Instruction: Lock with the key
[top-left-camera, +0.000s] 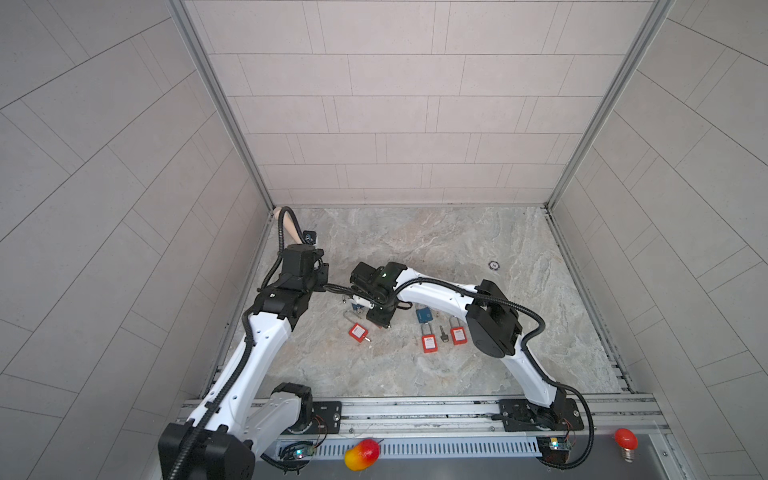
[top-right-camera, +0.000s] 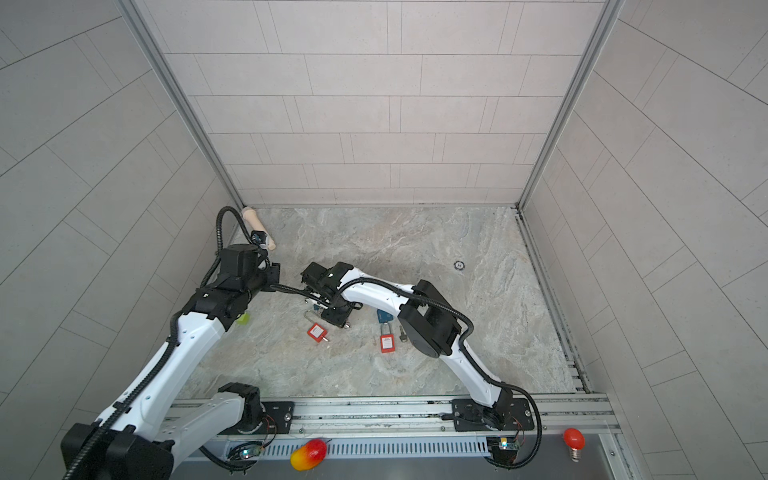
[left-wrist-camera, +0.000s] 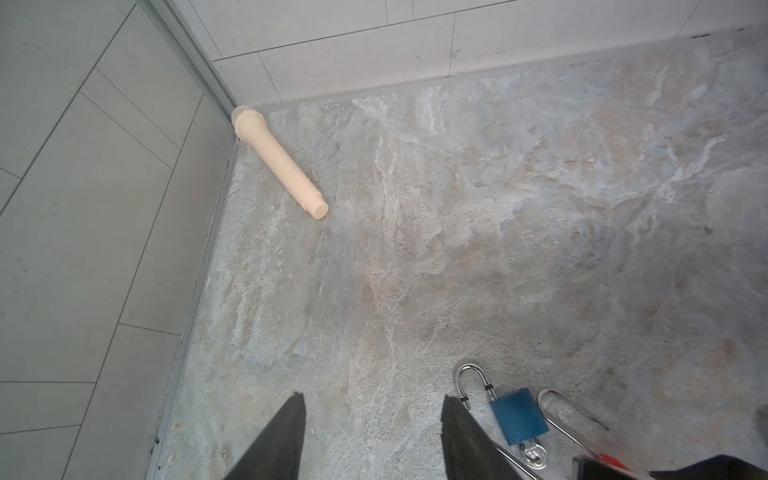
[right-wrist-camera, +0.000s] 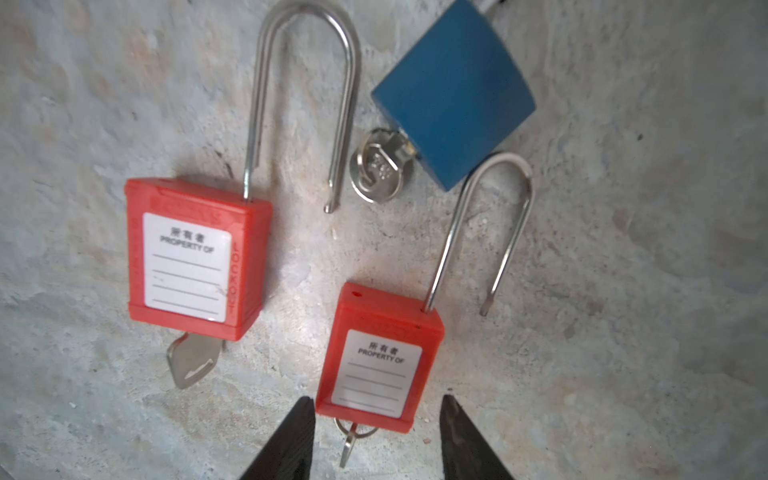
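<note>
1. Red padlock lies flat on the counter, shackle open, key seated in its base
2. Right claw open, fingers astride that base, presumably lining up on the key
3. Left claw open, empty, just beside blue padlock; likely placed to steady a lock body

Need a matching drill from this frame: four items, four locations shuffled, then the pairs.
1 beige cylinder
2 loose key
3 toy mango
4 red bulb

A between two red padlocks
B front ledge, far right
C far left corner of the table
D front ledge, left of centre

Pairs: 1-C, 2-A, 3-D, 4-B
</note>
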